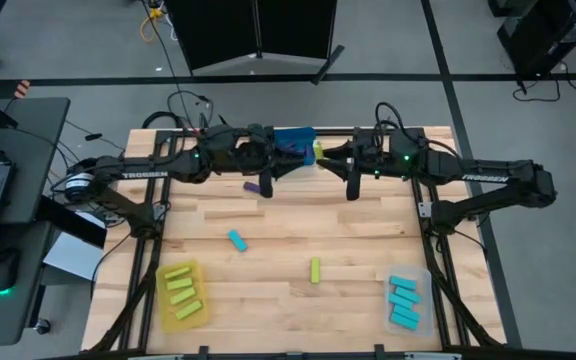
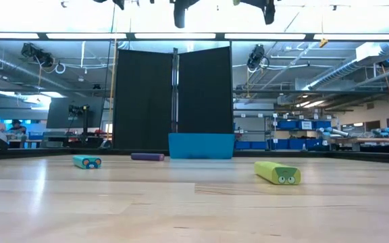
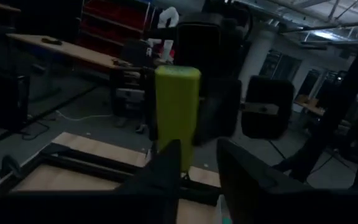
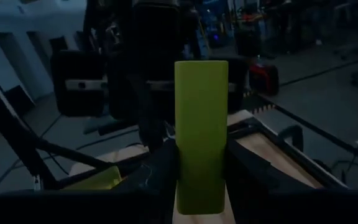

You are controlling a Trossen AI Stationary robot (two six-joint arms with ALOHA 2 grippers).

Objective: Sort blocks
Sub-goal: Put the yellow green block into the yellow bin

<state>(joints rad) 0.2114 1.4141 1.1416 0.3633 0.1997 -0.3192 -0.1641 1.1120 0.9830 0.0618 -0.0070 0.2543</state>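
Observation:
Both grippers are raised above the far middle of the table, facing each other in front of the blue bin (image 1: pixel 293 140). My right gripper (image 4: pixel 201 163) (image 1: pixel 328 155) is shut on a lime block (image 4: pixel 201 124) (image 1: pixel 317 150). My left gripper (image 3: pixel 201 158) (image 1: pixel 273 162) is open, and the same lime block (image 3: pixel 177 112) stands just ahead of its fingers. A purple block (image 1: pixel 252 186) (image 2: pixel 147 156), a cyan block (image 1: pixel 237 240) (image 2: pixel 86 161) and another lime block (image 1: pixel 315 270) (image 2: pixel 277 173) lie flat on the table. My right gripper pinches the lime block by its lower end (image 4: pixel 201 186) between the two fingers (image 4: pixel 157 174). The block stands upright out of the fingers, lifted clear of the table, its free end pointing up.
A yellow bin (image 1: pixel 164 300) at the near left holds several lime blocks. A clear bin (image 1: pixel 420 300) at the near right holds several cyan blocks. The blue bin (image 2: pixel 201 145) stands at the far edge. A laptop and cables lie on a side table to the left.

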